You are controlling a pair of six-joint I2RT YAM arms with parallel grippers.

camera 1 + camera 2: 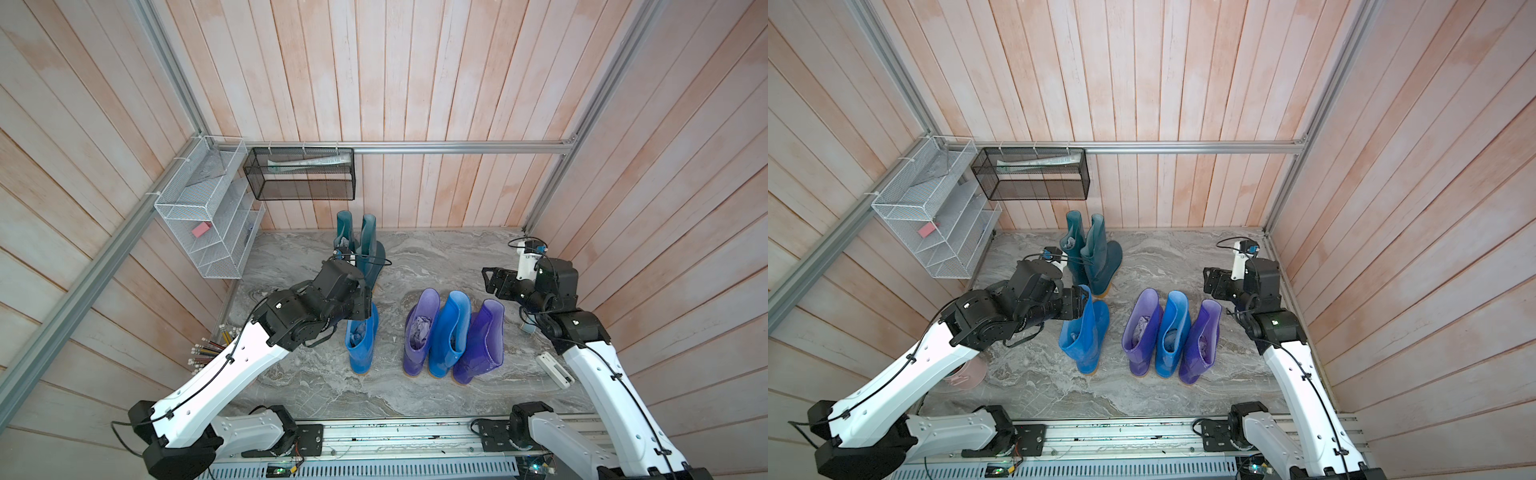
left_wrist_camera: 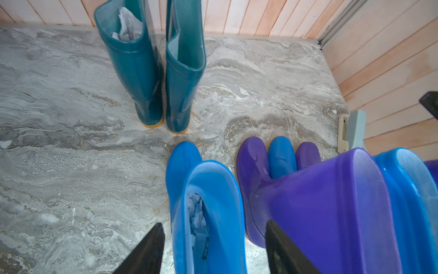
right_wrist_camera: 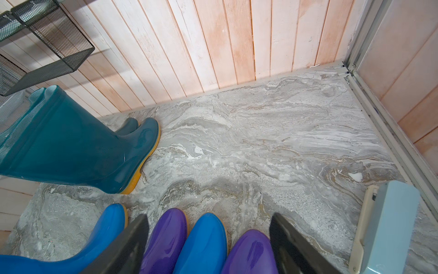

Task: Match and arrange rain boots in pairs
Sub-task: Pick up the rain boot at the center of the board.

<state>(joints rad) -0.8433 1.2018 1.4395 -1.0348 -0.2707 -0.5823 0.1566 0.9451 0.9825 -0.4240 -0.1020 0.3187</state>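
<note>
While the teal pair [image 1: 357, 249] stands matched at the far side in both top views, the lone blue boot [image 1: 362, 345] stands left of a near row where the middle blue boot [image 1: 449, 332] splits the purple boots [image 1: 482, 340]. From the left wrist, my left gripper [image 2: 213, 223] straddles the lone blue boot at its cuff, jaws apart, not gripping. From the right wrist, my right gripper [image 3: 208, 215] faces the row's toes, spread and empty. I judge the blue pairing is in hand; next I'd clamp that cuff squarely, avoiding the paper stuffing.
</note>
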